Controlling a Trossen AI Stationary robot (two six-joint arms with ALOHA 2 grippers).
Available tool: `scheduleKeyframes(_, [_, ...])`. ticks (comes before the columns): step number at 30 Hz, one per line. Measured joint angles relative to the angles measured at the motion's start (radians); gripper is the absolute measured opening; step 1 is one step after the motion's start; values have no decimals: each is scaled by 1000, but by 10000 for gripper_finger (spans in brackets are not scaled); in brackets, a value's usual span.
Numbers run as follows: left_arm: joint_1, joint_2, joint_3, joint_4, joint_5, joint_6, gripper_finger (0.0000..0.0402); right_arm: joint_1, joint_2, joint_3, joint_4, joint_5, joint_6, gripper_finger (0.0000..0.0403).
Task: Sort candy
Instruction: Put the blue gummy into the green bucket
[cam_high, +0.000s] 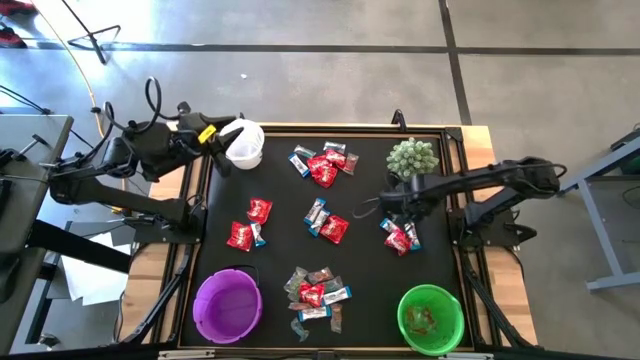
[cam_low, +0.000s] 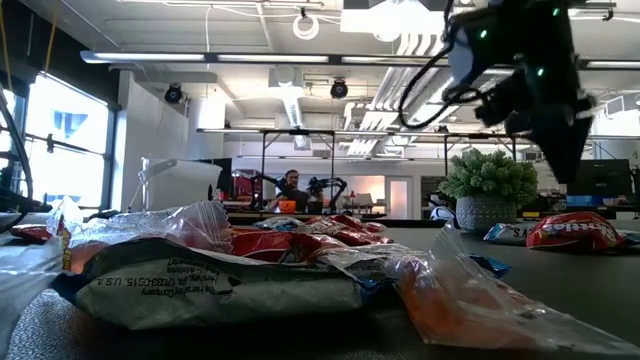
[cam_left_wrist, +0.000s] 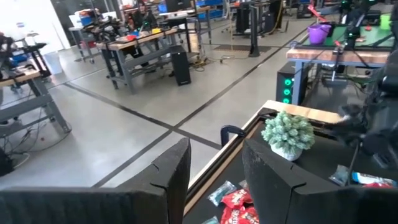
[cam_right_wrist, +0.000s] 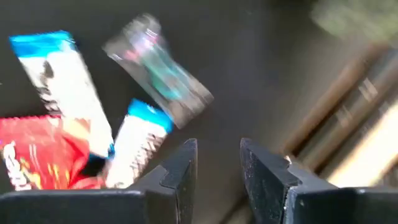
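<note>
Holding a few sweets, the green bowl (cam_high: 431, 318) sits right of the empty purple bowl (cam_high: 227, 305) — beyond it, the right hand (cam_high: 392, 212) hovers open over candy (cam_high: 400, 236); left hand (cam_high: 212, 138) open by the white bowl (cam_high: 243, 143).

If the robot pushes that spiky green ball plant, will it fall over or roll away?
Probably neither. The spiky green plant sits upright in a small pale pot with a flat bottom, so it likely slides on the black mat. A push high up might tip it, since the top looks wider than the pot. It seems light.
</note>
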Motion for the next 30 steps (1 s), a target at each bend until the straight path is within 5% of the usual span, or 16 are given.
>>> scheduleKeyframes(6, [20,0,0,-2,1,-8,131,-101,0,-102,257,-94,-208,116])
scheduleKeyframes(22, [20,6,0,-2,2,-63,131,-217,0,-206,464,-169,-452,116])
scheduleKeyframes(30, [20,36,0,-1,2,-63,131,-217,0,-197,467,-212,-426,116])
